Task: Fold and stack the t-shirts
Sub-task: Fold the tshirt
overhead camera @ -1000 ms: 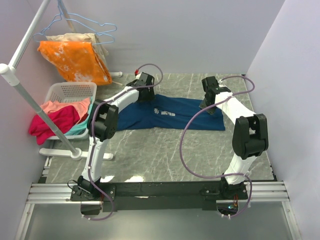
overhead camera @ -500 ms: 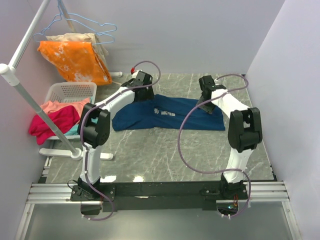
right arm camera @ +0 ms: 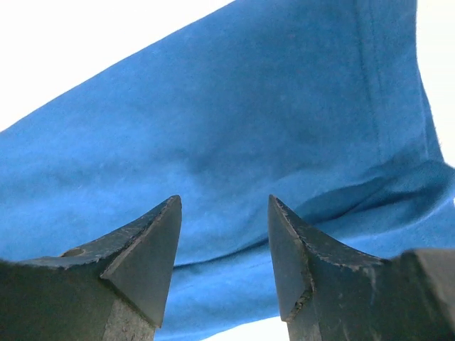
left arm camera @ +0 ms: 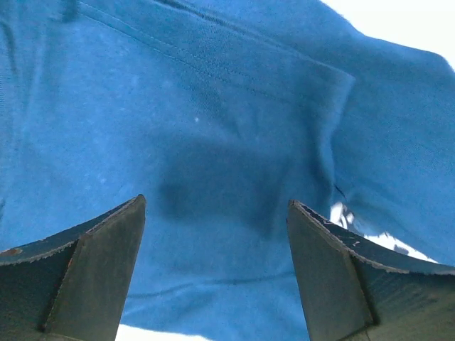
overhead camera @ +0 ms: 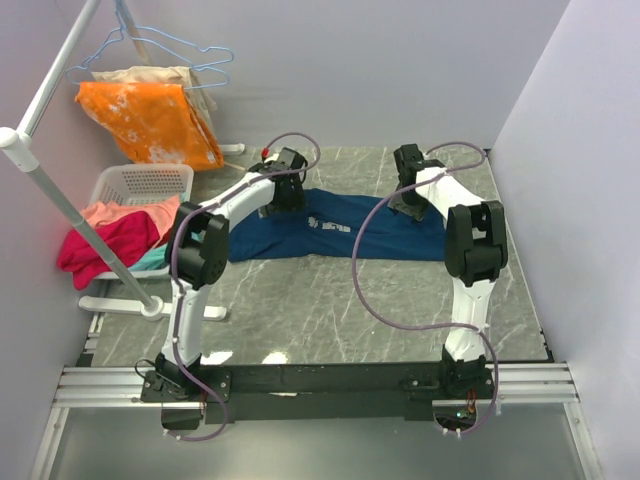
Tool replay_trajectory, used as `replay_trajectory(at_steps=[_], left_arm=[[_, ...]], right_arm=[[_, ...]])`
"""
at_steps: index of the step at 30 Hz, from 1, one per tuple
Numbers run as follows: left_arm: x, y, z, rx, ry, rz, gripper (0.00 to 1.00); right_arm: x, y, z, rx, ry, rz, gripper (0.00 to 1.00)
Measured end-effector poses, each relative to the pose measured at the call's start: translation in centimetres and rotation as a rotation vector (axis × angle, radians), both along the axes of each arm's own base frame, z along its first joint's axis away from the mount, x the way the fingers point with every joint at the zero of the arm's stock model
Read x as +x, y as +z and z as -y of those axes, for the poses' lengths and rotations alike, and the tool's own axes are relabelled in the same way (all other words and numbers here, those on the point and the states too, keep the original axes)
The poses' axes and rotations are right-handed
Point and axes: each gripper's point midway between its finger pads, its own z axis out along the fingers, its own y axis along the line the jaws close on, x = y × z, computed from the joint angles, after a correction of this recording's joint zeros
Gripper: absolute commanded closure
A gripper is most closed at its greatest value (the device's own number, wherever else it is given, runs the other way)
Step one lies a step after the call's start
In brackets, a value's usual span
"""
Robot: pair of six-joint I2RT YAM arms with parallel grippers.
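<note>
Right arm [overhead camera: 468, 242] swung inward, t-shirt [overhead camera: 300, 240] lying left-to-right, left gripper [left arm camera: 213, 206] and right gripper [right arm camera: 224, 202] apart.

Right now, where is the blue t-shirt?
In the overhead view, the blue t-shirt lies spread on the far part of the marble table, right of the white laundry basket.

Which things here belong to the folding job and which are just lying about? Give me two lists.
Belongs to the job:
- navy t-shirt, spread on the table
- left end effector and right end effector, both open over it

Lying about:
- white laundry basket holding red and pink clothes (type unclear)
- orange cloth, hanging back left
- blue hangers
</note>
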Motion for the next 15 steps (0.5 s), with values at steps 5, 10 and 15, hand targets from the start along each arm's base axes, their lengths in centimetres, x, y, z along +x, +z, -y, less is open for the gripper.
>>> replay_trajectory(at_steps=[5,10,15], left_arm=[[0.5,-2.3,-0.1,0.012,0.022,-0.063,0.14],[0.4,-3.2,-0.9,0.017,0.040,-0.107,0.14],[1.6,-3.1,-1.2,0.003,0.055,-0.108,0.14]], right_arm=[[-0.5,-1.5,0.8,-0.008,-0.008,-0.053,0.41],[-1.6,-2.8,0.8,0.000,-0.011,-0.099,0.43],[-1.9,-2.9,0.6,0.013,-0.014,-0.106,0.44]])
